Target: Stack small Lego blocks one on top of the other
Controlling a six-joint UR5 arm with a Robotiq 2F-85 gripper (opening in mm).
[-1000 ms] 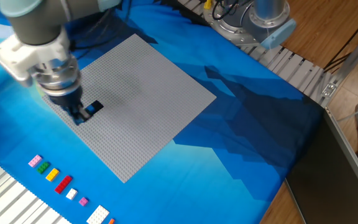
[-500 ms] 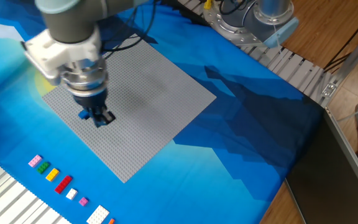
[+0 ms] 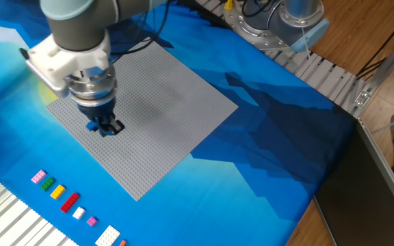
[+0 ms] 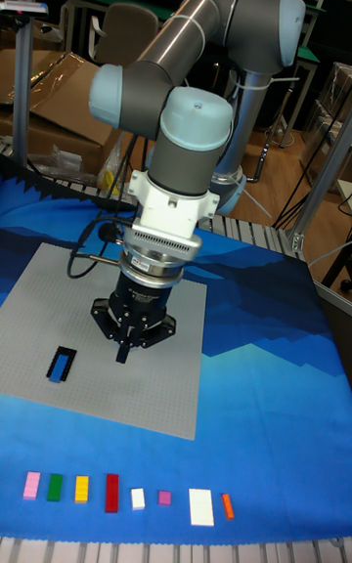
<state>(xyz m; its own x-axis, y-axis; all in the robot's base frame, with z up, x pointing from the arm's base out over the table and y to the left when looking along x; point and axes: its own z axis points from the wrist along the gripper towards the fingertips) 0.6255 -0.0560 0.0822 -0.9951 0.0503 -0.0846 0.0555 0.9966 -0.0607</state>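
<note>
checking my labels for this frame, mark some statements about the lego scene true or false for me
1. The blue block sits on the black block, on the grey baseplate. True.
2. The gripper is clamped on the blue block. False: in the tall fixed view it stands apart from the stack, off to one side.
3. A row of spare bricks lies on the blue cloth, off the baseplate. True.
4. The stack sits in the middle of the baseplate. False: it is close to one edge.
</note>
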